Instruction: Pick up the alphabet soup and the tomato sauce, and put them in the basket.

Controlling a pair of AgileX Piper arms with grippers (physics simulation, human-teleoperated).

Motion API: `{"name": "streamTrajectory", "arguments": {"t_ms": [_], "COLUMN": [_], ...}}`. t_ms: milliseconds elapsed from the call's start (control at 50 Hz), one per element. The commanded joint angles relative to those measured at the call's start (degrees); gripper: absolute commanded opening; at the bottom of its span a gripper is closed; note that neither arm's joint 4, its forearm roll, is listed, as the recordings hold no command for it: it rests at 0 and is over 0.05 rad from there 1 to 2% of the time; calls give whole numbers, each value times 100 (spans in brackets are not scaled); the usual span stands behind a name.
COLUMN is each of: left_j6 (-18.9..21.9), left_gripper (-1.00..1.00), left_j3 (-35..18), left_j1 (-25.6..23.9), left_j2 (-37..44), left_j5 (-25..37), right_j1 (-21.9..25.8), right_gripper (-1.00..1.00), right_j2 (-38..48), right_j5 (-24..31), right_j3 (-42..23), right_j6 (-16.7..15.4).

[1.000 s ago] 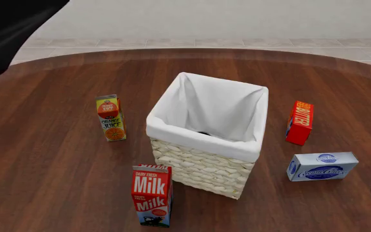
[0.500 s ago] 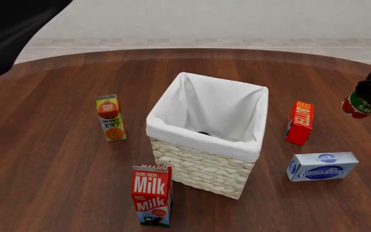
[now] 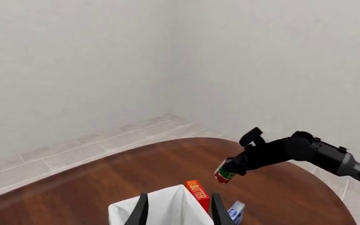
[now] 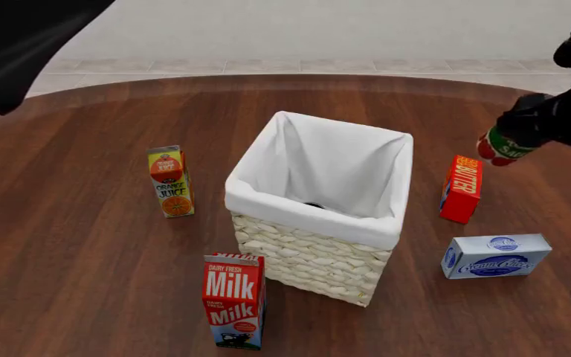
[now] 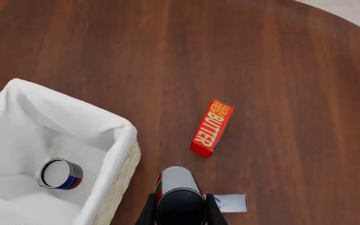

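Observation:
The basket (image 4: pixel 311 213), pale wicker with a white liner, stands mid-table. Inside it the alphabet soup (image 5: pixel 60 174), a blue-labelled can, stands upright on the liner; the front view shows only a dark bit of it. My right gripper (image 4: pixel 517 133) is shut on the tomato sauce (image 4: pixel 501 146), a red can held in the air right of the basket and above the butter box. In the right wrist view that can (image 5: pixel 176 186) sits between the fingers. My left gripper (image 3: pixel 180 213) is open and empty, high above the basket (image 3: pixel 130 212).
An orange juice carton (image 4: pixel 170 181) stands left of the basket and a milk carton (image 4: pixel 234 300) in front of it. The red butter box (image 4: pixel 461 189) and a cream cheese box (image 4: pixel 495 256) are to its right. The left arm (image 4: pixel 18 41) fills the upper left corner.
The right gripper has lifted the tomato sauce from the table's right edge, up and leftward toward the basket. The left arm has barely moved.

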Motion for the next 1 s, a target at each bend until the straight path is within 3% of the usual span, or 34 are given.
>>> {"name": "streamTrajectory", "arguments": {"t_ms": [20,300,1000], "left_j6": [3,-19,-9], "left_gripper": [100,100,100], "left_j3": [21,94,28], "left_j1": [9,17,18], "left_j2": [19,24,-48], "left_j5": [-31,-100,-45], "right_j1": [390,808,1537], "right_gripper": [-100,-100,-100], "right_j2": [103,236,756], "right_j5": [-99,-103,-228], "right_j3": [-104,-362,-769], "right_j6": [279,370,211]}}
